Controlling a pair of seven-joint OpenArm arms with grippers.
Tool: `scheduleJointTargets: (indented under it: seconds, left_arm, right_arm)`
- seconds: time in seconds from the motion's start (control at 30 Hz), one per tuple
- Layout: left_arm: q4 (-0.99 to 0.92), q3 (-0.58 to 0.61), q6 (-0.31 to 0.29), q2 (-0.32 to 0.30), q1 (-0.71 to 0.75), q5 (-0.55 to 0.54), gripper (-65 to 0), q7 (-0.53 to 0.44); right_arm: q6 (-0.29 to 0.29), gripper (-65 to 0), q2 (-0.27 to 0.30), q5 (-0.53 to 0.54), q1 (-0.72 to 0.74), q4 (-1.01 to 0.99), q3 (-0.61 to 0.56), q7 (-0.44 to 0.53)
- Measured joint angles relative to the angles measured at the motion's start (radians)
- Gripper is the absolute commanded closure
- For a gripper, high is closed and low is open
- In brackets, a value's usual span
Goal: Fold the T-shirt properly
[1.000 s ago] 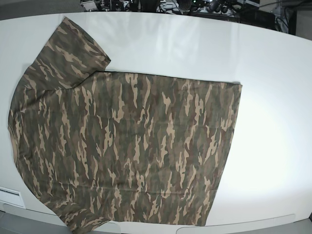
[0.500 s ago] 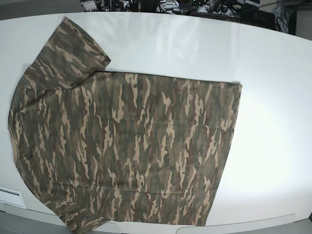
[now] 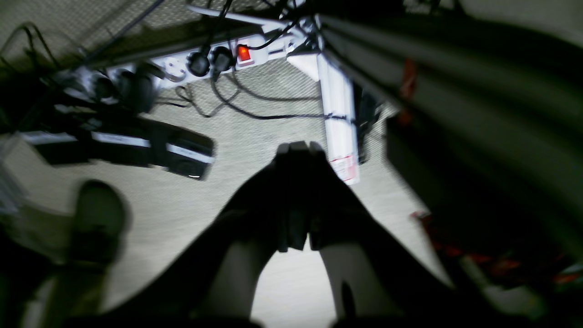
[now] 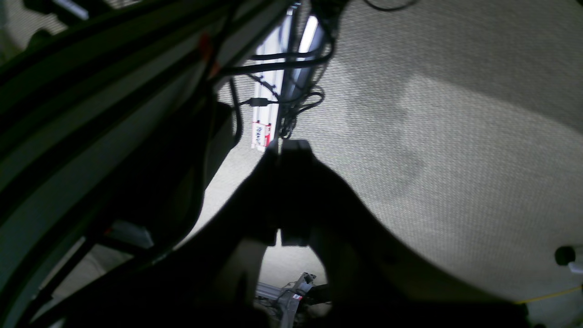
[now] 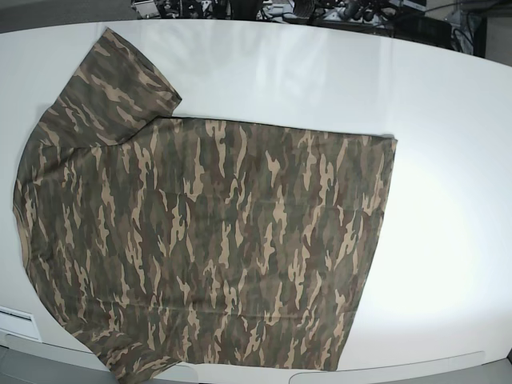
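The dark left gripper [image 3: 296, 148] is closed tight and holds nothing. The dark right gripper [image 4: 287, 146] is closed tight too, with nothing in it. Both point down at the grey carpet floor [image 4: 432, 136], beside the table, near a white power strip [image 3: 218, 61] with a red switch. In the base view neither arm shows. The big camouflage cloth T-shirt [image 5: 208, 240] lies flat on the white table [image 5: 448, 160]. Its near edge reaches the table's front edge. The table's right side is bare.

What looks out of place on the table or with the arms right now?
Nothing stands out. The camouflage-print cloth T-shirt lies flat and unfolded on the white table. Both grippers, left and right, are shut, beside the table.
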Motion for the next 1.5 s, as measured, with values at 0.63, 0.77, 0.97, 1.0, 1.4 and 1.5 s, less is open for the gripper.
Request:
scheduleJointTargets:
  seconds: [0.63,0.77,0.97,1.0,1.4,1.5]
  left_arm:
    - [0.66,0.005,-0.044,-0.249,0.427,0.111,0.0,0.12]
    - [0.888,0.005,-0.042,-0.348,0.55,0.106,0.0,0.163]
    - [1.246,0.005,-0.046,-0.527,0.692,0.156,0.0,0.258]
    - [1.295,0.004,-0.038,-0.557,0.714,0.185,0.0,0.268]
    - [1.845,-0.09,0.094,-0.779,0.885,0.474,0.0,0.394]
    - [1.889,-0.139,0.089,-0.797,0.899,0.496,0.0,0.394]
  right_arm:
    - [0.101,0.0,0.008,0.007,-0.486,0.666,0.0,-0.332]
    - [0.103,0.0,0.038,0.014,-0.625,0.882,-0.005,-0.38]
    - [0.051,0.0,0.138,0.008,-0.829,1.248,0.0,-0.39]
    - [0.039,0.0,0.153,0.005,-0.862,1.305,0.001,-0.39]
    - [-0.152,0.0,0.267,-0.144,-1.097,1.85,-0.001,-0.369]
    - [-0.195,0.0,0.266,-0.261,-1.114,1.842,-0.001,-0.392]
